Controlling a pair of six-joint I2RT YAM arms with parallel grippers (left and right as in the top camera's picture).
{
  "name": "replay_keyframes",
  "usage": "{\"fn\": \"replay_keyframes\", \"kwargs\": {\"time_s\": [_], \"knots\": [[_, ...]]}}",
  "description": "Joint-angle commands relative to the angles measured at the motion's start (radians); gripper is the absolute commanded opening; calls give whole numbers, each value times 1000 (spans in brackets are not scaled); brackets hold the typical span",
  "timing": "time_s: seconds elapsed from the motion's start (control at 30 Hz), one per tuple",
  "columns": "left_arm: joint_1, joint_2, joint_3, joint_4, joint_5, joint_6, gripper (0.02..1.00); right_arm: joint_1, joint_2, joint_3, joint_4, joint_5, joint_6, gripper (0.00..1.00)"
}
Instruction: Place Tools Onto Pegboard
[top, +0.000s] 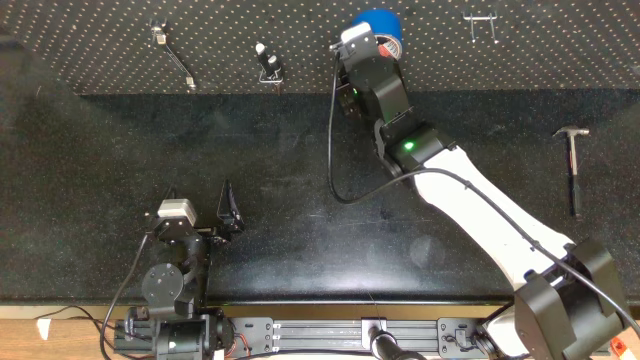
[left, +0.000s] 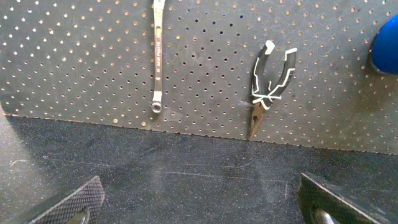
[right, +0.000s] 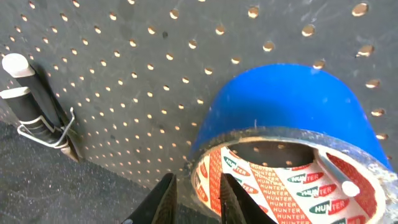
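Note:
A blue tape roll (right: 286, 106) hangs against the pegboard (right: 124, 56), with a silver peg (right: 336, 177) poking through its core. My right gripper (right: 198, 202) is shut on the roll's wall, one finger outside and one inside the core. From above, the tape roll (top: 385, 22) sits at the upper middle of the pegboard (top: 90, 40), with the right gripper (top: 362, 45) just below it. A hammer (top: 572, 170) lies on the black table at the far right. My left gripper (top: 228, 212) rests open near the front left, holding nothing, and faces the board (left: 199, 208).
A wrench (top: 175, 55) (left: 158, 56) and black-and-white pliers (top: 268, 65) (left: 268, 87) (right: 37, 106) hang on the pegboard to the left of the tape. A bare wire hook (top: 482, 25) sticks out at the upper right. The black mat (top: 280, 150) lies between the arms.

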Motion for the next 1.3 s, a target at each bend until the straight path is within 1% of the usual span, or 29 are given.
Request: {"fn": "replay_keyframes", "kwargs": {"time_s": [0.03,0.23,0.4,0.43,0.47,0.5,0.53,0.57,0.67,0.7,0.73,0.77,0.8,0.83,0.9,1.0,1.03,1.1,1.27,1.3], "knots": [[-5,-10,-2,-8,7,13,998,3,-53,1,-22,-15,-10,251],[-5,-10,-2,-8,7,13,996,3,-71,1,-60,-42,-10,255],[-5,-10,-2,-8,7,13,996,3,-109,1,-168,-45,-9,257],[-5,-10,-2,-8,7,13,996,2,-123,1,-217,-44,-9,281],[-5,-10,-2,-8,7,13,996,0,-135,1,-269,-44,-9,343],[-5,-10,-2,-8,7,13,996,-8,-150,1,-356,-44,-9,404],[-5,-10,-2,-8,7,13,996,-24,-167,1,-485,-43,10,441],[-5,-10,-2,-8,7,13,996,-55,-182,1,-605,-43,50,467],[-5,-10,-2,-8,7,13,996,-134,-202,1,-766,-44,114,579],[-5,-10,-2,-8,7,13,996,-169,-207,1,-826,-44,136,693],[-5,-10,-2,-8,7,13,996,-205,-210,1,-880,-45,154,737],[-5,-10,-2,-8,7,13,998,-249,-214,1,-936,-48,160,785],[-5,-10,-2,-8,7,13,996,-274,-215,1,-963,-53,160,796],[-5,-10,-2,-8,7,13,996,-321,-216,1,-1007,-63,160,869],[-5,-10,-2,-8,7,13,996,-434,-216,1,-1071,-89,160,963],[-5,-10,-2,-8,7,13,996,-586,-217,1,-1119,-97,158,976],[-5,-10,-2,-8,7,13,996,-636,-217,1,-1135,-97,137,978],[-5,-10,-2,-8,7,13,996,-709,-216,1,-1150,-97,69,978],[-5,-10,-2,-8,7,13,996,-912,-201,1,-1147,-97,-148,976],[-5,-10,-2,-8,7,13,996,-944,-199,1,-1144,-99,-171,976]]}}
